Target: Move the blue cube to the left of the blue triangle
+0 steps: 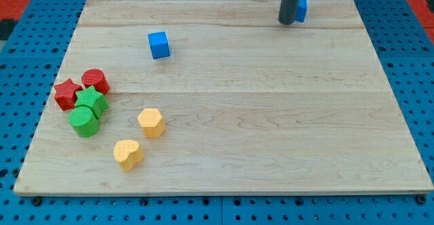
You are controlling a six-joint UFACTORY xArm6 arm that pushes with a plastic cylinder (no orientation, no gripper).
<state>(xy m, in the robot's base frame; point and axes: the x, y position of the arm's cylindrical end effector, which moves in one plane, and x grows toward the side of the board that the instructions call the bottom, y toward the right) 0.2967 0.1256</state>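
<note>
Eight blocks on the wooden board (271,116) right now, so here's the count: two blue, two red, two green, two yellow. My tip (287,22) is up near the view's top edge, right of centre, and it's pressed against or sitting just in front of a blue block (302,9) on its right side; that block is half hidden behind the rod, so its shape can't be made out. There's no hand on this arm to open or close, just the bare rod, gripping nothing. The blue cube (159,45) sits well off to the left of my tip and a little lower in the view, alone on open wood. Far down and left of the tip is a tight cluster at the board's left edge: a red star (66,93) beside a red cylinder (95,81), a green star (91,101) tucked just below them and touching a green cylinder (84,120) below that. Right of that cluster, still well left and below the tip, two yellow pieces: a yellow hexagon-like block (151,122) and, lower left of it, a yellow heart-like block (127,153), near each other but apart. No trays or bins on the board; everything lies flat on the wood
</note>
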